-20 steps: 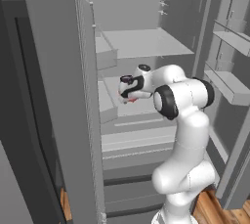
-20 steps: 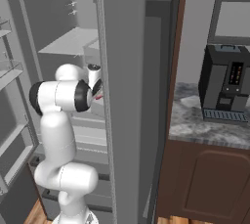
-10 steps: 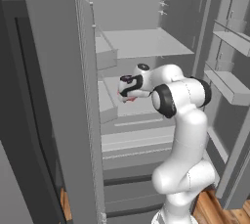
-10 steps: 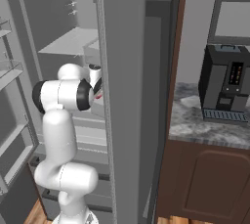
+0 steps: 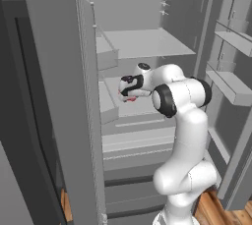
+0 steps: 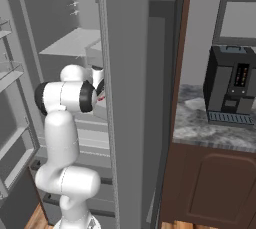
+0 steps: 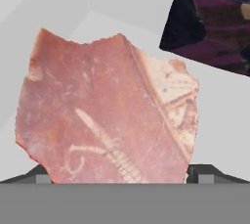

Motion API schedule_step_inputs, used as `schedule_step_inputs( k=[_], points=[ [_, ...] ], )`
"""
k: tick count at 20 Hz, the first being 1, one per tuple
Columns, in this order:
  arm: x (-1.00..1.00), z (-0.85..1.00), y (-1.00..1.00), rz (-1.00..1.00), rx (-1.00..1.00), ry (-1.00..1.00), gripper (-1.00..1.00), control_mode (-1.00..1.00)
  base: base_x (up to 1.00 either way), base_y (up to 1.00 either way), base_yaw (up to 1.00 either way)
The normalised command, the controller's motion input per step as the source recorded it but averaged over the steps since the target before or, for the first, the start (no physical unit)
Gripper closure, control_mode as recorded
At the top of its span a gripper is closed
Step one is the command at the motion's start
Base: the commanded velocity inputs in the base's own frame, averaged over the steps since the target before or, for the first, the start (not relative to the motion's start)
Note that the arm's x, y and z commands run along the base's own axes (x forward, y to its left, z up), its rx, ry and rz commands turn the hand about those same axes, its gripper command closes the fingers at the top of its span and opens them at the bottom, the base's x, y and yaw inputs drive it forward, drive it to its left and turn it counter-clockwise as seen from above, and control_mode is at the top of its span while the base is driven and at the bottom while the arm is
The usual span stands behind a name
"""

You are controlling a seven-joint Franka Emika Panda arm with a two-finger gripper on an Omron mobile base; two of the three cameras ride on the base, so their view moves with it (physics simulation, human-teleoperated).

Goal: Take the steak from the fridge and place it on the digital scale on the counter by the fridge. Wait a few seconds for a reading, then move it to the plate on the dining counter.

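Between the spread fingertips (image 7: 43, 178) lies the steak (image 7: 107, 115).

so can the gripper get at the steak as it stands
Probably yes: the gripper is open inside the fridge, its fingers flanking the steak with nothing between; the dark box lies beyond.

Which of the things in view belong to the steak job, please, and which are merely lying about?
Job:
- steak, close before the open fingers
- fridge
- counter

Lying about:
- dark purple box beside the steak
- black coffee machine on the counter
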Motion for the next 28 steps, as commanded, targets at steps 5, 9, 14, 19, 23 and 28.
schedule_step_inputs(
  k=[5,9,14,19,23,28],
  points=[
    [0.00,-0.04,0.01,0.00,0.00,0.00,1.00,-1.00,0.00,0.00,0.00],
    [0.00,0.00,0.01,0.00,0.00,0.00,1.00,-1.00,0.00,0.00,0.00],
    [0.00,0.00,0.00,0.00,0.00,0.00,1.00,-1.00,0.00,0.00,0.00],
    [-0.18,0.00,0.00,0.00,0.00,-0.01,1.00,-1.00,0.00,0.00,0.00],
    [-0.43,0.00,0.00,0.00,0.01,-0.05,1.00,-1.00,0.00,0.00,0.00],
    [-0.52,0.28,0.00,0.00,0.00,-0.01,1.00,-1.00,0.00,0.00,0.00]
  ],
)
